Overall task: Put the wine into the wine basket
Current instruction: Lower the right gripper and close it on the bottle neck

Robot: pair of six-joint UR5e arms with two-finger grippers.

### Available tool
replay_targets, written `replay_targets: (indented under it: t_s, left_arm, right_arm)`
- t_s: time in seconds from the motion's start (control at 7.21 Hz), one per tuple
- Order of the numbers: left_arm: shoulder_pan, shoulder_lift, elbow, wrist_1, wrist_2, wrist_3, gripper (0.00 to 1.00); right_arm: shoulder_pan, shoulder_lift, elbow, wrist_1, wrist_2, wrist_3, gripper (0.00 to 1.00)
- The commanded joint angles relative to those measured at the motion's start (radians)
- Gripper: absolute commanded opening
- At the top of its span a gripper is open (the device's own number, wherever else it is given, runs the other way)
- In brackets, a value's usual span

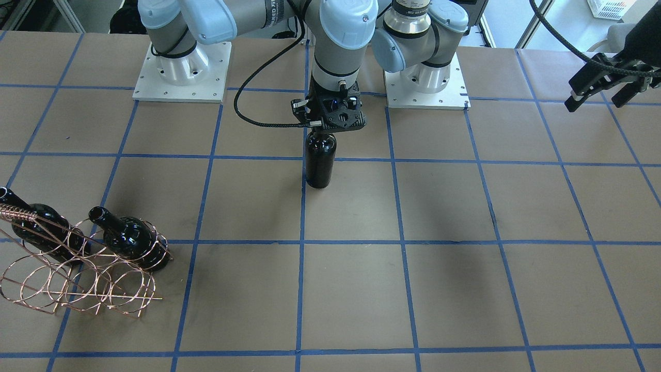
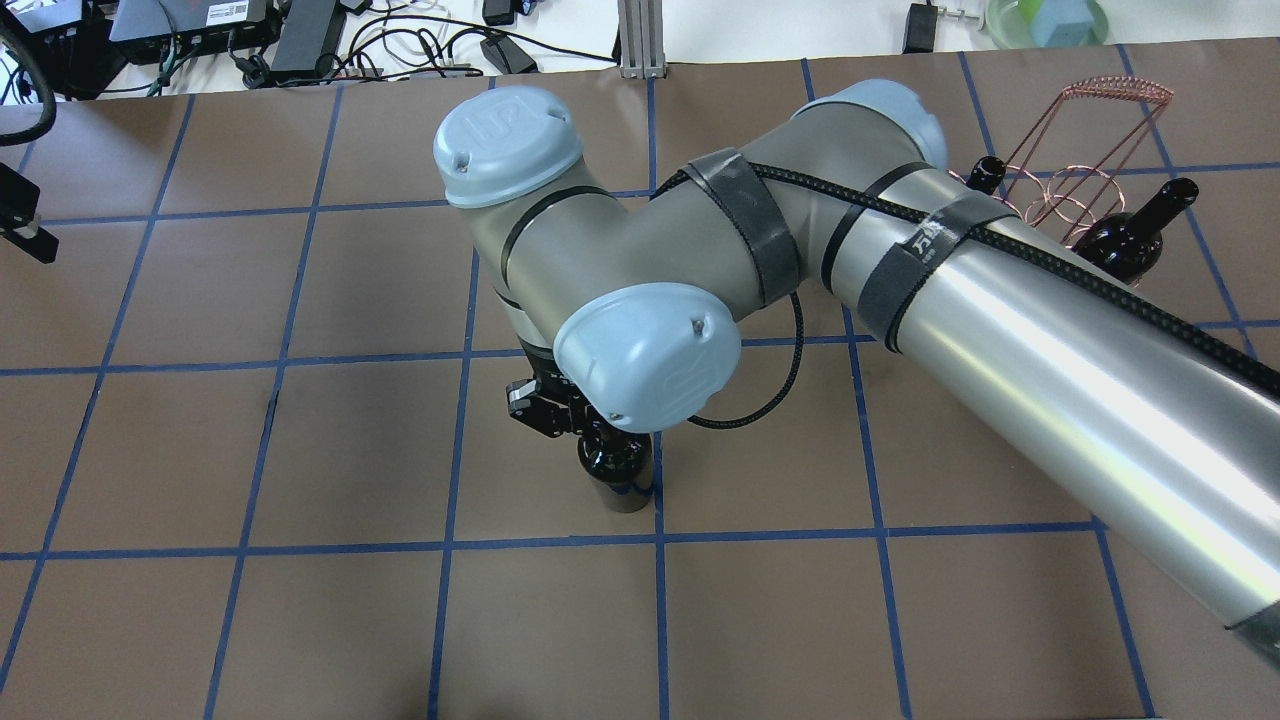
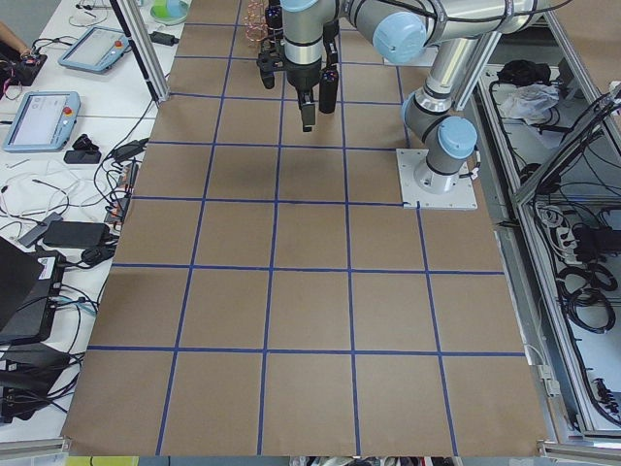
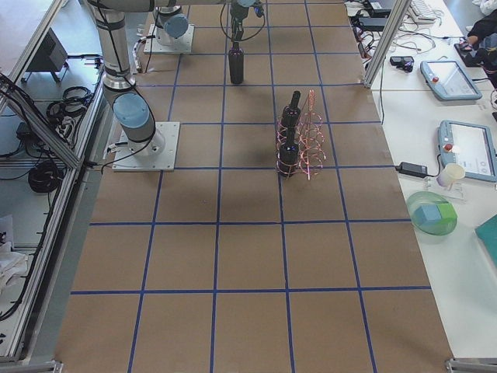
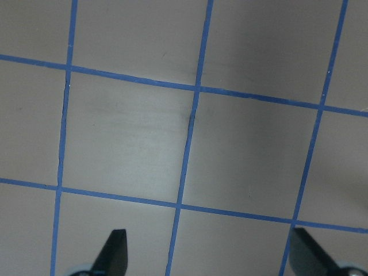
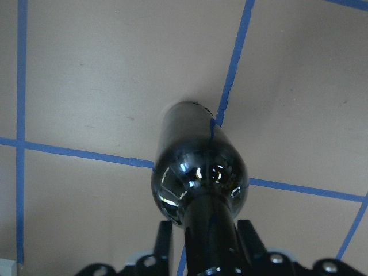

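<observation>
A near-black wine bottle [image 1: 320,161] stands upright at mid-table on a blue line; its base looks to be on the paper. It also shows in the overhead view [image 2: 615,470] and the right wrist view [image 6: 198,172]. My right gripper [image 1: 324,129] comes straight down and is closing on the bottle's neck, one finger on each side [image 6: 204,244]. The copper wire basket [image 1: 77,281] stands far off at the table's right end [image 2: 1085,150], with two other bottles [image 1: 129,238] [image 1: 36,227] lying in its loops. My left gripper [image 1: 594,101] hangs open and empty above the left end [image 5: 210,253].
The table is brown paper with a grid of blue tape lines [image 1: 403,243]. The two arm bases [image 1: 181,70] [image 1: 426,77] are bolted to the table's robot side. My right arm's long link [image 2: 1050,370] spans the overhead view's right half and hides part of the basket.
</observation>
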State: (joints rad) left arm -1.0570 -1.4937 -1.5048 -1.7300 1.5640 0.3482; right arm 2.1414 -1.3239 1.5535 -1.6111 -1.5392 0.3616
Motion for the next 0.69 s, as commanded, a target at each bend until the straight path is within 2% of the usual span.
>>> replay_targets:
  t_s: [0.0, 0.28, 0.55]
  left_arm:
    - [0.000, 0.001, -0.002, 0.000, -0.005, 0.000, 1.00]
    - [-0.001, 0.001, -0.002, -0.002, -0.005, 0.000, 1.00]
    - [0.000, 0.004, -0.006, -0.003, -0.004, 0.000, 1.00]
  right_arm:
    - [-0.001, 0.002, -0.003, -0.003, 0.001, -0.013, 0.00]
    - [-0.017, -0.003, -0.016, -0.006, -0.009, -0.038, 0.00]
    - [-0.064, -0.012, -0.080, 0.005, -0.027, -0.087, 0.00]
